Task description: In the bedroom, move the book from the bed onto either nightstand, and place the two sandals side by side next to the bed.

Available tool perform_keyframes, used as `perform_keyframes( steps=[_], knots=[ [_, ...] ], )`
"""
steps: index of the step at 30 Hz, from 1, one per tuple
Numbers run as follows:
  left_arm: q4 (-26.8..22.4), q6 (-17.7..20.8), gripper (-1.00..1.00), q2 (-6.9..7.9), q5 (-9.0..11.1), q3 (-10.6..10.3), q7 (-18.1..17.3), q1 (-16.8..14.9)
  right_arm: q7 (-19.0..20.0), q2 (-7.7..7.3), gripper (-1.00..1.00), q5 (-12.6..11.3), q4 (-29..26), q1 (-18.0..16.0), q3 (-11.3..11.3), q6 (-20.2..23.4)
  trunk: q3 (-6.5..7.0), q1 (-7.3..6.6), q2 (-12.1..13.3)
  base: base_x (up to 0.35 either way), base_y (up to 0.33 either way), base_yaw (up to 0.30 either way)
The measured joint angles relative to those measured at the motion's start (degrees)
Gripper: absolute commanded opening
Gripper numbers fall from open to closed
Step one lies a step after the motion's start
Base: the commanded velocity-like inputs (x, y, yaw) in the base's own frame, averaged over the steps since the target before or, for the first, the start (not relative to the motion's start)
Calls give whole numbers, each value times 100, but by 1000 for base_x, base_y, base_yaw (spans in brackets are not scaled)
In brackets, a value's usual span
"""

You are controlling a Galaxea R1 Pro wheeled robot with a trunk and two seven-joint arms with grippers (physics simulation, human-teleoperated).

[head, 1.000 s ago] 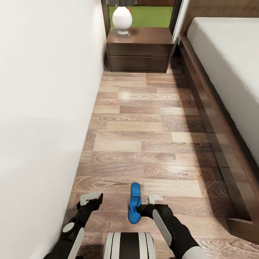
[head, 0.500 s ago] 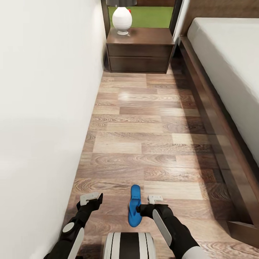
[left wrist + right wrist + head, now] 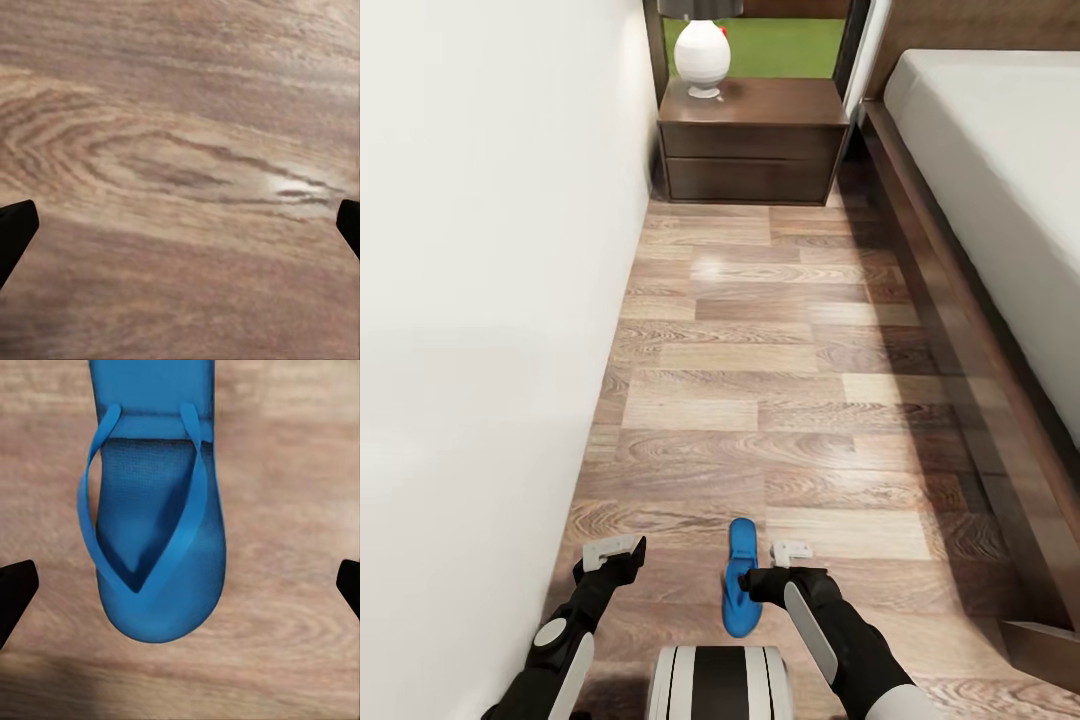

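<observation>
Blue sandal point(image 3: 741, 577) on floor point(image 3: 780, 380) at 6 o'clock, right gripper point(image 3: 180, 585) spread wide above it, left gripper point(image 3: 180, 225) spread, nightstand point(image 3: 752, 140) at 12

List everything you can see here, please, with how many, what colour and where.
sandal: one, blue, on the floor just ahead of the robot
nightstand: one, dark brown, far end, between wall and bed
lamp: one, white, on the nightstand
bed: one, grey mattress on a dark base, to the right
floor: brown planks
wall: white, to the left
left hand: open, over bare floor
right hand: open, beside the sandal
</observation>
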Motion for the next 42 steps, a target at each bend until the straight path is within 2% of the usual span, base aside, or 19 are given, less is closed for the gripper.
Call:
perform_keyframes(
  steps=[14,17,21,37,42],
  knots=[
    [3,-13,100,-3,1,-1,-2,-1,-8,0,100,2,0,0,2,-6,0,1,0,16,19,0],
    [-96,-100,100,-35,100,-7,44,87,55,-26,100,-72,97,63,-95,-100,0,1,0,0,0,0],
    [-226,-125,100,-45,113,-7,56,89,64,-26,100,-82,179,62,-224,-94,0,1,0,0,0,0],
    [-738,-9,100,-68,151,-8,58,96,73,-26,100,-155,-282,62,-217,-166,0,1,0,0,0,0],
    [-744,61,100,-70,150,-9,58,96,64,-27,100,-151,-443,62,-176,-158,0,1,0,0,0,0]
  ],
)
